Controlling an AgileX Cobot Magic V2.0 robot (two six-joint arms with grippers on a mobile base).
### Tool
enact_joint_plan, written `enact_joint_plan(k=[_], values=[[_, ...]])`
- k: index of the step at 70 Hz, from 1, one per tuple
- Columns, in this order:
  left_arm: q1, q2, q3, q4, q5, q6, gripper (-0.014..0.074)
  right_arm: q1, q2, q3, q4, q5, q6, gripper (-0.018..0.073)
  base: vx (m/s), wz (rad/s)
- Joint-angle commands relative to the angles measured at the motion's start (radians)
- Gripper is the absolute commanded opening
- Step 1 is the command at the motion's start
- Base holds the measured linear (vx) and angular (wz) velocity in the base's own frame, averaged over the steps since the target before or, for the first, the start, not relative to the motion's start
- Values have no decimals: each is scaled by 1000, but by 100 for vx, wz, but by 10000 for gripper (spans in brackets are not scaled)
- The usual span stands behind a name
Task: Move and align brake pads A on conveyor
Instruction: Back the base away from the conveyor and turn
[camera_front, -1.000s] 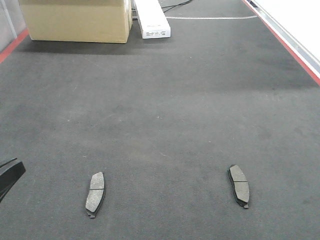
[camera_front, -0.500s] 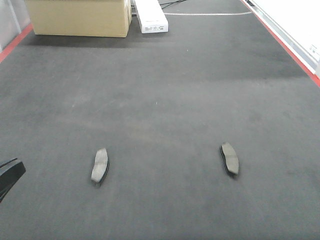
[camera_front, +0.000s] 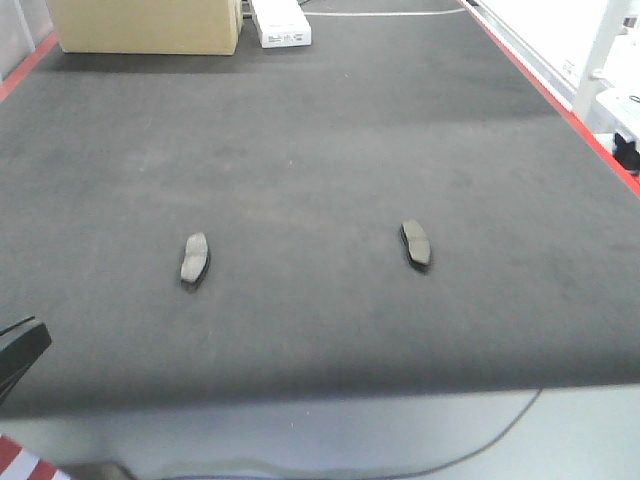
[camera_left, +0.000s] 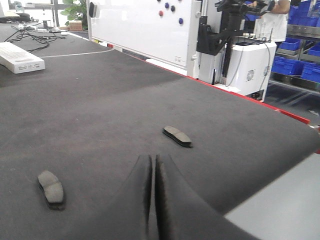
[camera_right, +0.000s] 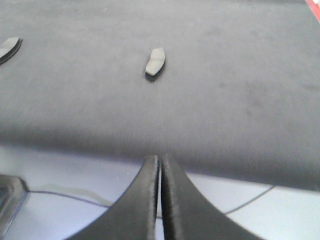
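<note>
Two brake pads A lie flat on the dark conveyor (camera_front: 320, 130), well apart. The left pad (camera_front: 195, 257) and the right pad (camera_front: 416, 243) both point lengthwise away from me. In the left wrist view my left gripper (camera_left: 153, 158) is shut and empty, well above the belt, with one pad (camera_left: 51, 187) to its left and the other (camera_left: 177, 135) just ahead. My right gripper (camera_right: 160, 158) is shut and empty, hovering over the shiny floor short of the belt's near edge. The nearer pad (camera_right: 155, 61) is far ahead of it, and the second pad (camera_right: 9, 47) is at the left edge.
A cardboard box (camera_front: 145, 25) and a white box (camera_front: 280, 25) stand at the belt's far end. Red strips (camera_front: 560, 100) border the belt. A grey floor (camera_front: 300, 435) with a cable (camera_front: 500, 430) lies in front. A whiteboard (camera_left: 145, 25) and blue bins (camera_left: 300, 50) stand beyond the right edge.
The front view has pulled back from the belt. Both pads now look smaller and farther off, and the belt's near edge, the floor and the cable have come into view.
</note>
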Motion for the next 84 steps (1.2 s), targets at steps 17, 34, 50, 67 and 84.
enact_joint_plan(k=[17,34,50,67,84], values=[[-4,1,-23,-8,-32,2,-6,-5,8,-26,-2,-68,-9,-3,-26,-1],[-4,1,-23,-8,-32,2,-6,-5,8,-26,-2,-68,-9,-3,-26,1],[-4,1,-23,-8,-31,2,-6,-5,8,-26,-2,-68,-9,-3,-22,-5],[-4,1,-23,-8,-28,2,-6,-5,8,-26,-2,-68,-9,-3,-14,-26],[-4,1,-23,-8,-28,2,-6,-5,8,-26,-2,-68,-9,-3,-8,-57]])
